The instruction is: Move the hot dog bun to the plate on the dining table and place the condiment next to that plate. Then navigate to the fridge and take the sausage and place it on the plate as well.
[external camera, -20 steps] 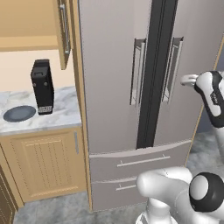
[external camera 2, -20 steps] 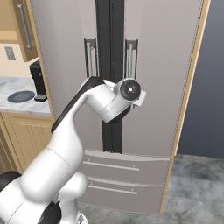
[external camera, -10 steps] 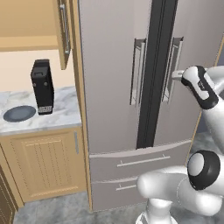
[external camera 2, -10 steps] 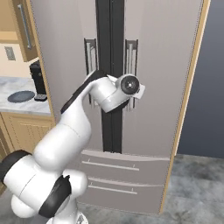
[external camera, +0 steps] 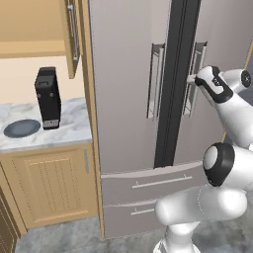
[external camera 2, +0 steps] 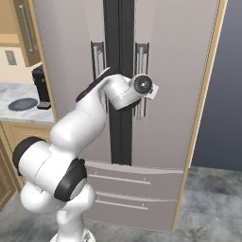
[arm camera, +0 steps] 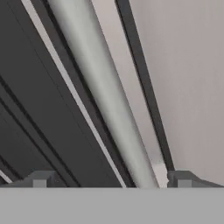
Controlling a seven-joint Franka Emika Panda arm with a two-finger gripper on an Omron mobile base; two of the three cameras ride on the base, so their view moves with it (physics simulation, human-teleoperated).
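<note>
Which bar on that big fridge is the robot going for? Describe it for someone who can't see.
On the tall grey stainless-steel fridge, two long vertical metal handles flank the dark centre seam. It is the right-hand door's handle, the one with the white arm's open gripper at it; the left door's handle stands alone.

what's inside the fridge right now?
Can't tell: both upper doors of the fridge are shut, drawers too. The open gripper straddles the right door handle; no sausage is visible.

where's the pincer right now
The open pincer is at the fridge, straddling the right door's vertical handle beside the dark centre seam, as the hand view shows.
</note>
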